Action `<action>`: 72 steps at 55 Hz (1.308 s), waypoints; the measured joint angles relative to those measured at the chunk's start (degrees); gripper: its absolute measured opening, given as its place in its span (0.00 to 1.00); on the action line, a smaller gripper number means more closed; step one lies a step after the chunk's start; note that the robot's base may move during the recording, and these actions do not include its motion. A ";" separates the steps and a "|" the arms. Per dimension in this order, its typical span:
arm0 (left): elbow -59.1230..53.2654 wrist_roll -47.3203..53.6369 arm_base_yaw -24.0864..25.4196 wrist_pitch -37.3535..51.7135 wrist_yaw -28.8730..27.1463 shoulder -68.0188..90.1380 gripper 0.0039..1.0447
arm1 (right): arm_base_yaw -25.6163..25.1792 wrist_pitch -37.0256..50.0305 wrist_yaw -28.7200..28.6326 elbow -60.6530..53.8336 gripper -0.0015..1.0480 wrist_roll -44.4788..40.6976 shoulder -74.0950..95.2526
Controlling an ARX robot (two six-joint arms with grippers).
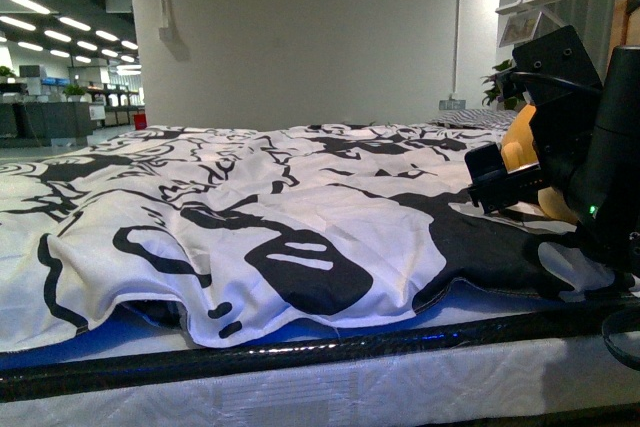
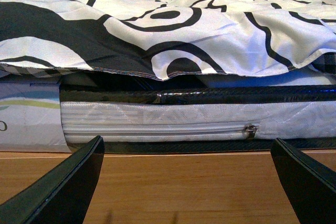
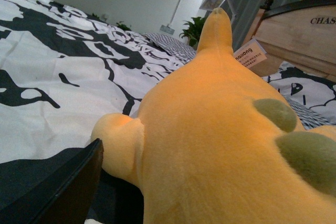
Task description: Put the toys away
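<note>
One plush toy, not yet gripped

Largest first: black-and-white duvet (image 1: 250,207) spread over the whole bed, rumpled, hanging a little over the edge of the mattress (image 2: 157,124). Wooden headboard (image 3: 294,35) at the far end, beyond the toy.

Next in size: orange-yellow plush toy (image 3: 210,129), lying on the duvet at the robot's right side of the bed, toward the headboard end. From the front view showing only a little, behind the right arm (image 1: 600,147). Long axis running away from the right wrist camera toward the headboard. Narrow pointed end aimed that way, broad body end nearest the gripper. Head or tail at that point: cannot tell. One stubby limb sticking out sideways.

Then the right gripper (image 1: 497,179): placed at the toy, spread wide. One finger (image 3: 58,187) just beside the stubby limb, the other hidden behind the plush. Judged as unclosed, nothing clamped. Left gripper (image 2: 186,141): also spread wide and empty, held low, facing the side of the mattress above a wooden surface (image 2: 184,192), well apart from the toy.

Step in hand, by judgement: reaching for the grasp, with no lifting yet. Next move calling for a closing across the soft body, crosswise to the long axis, deep enough to keep hold of the fuzzy fabric. After that, a lift clear of the duvet, without catching the cloth.

Smallest: dull green bumps (image 3: 275,114) on the body, and a paper label (image 3: 250,56) near the pointed end.
</note>
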 joint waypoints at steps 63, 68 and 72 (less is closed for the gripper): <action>0.00 0.00 0.00 0.00 0.00 0.00 0.94 | -13.49 -23.76 -40.15 -10.69 0.07 32.72 -39.71; 0.00 0.00 0.00 0.00 0.00 0.00 0.94 | -17.66 -25.49 -44.17 -13.64 0.07 36.59 -46.07; 0.00 0.00 0.00 0.00 0.00 0.00 0.94 | -20.37 -26.45 -46.75 -15.61 0.07 38.60 -50.07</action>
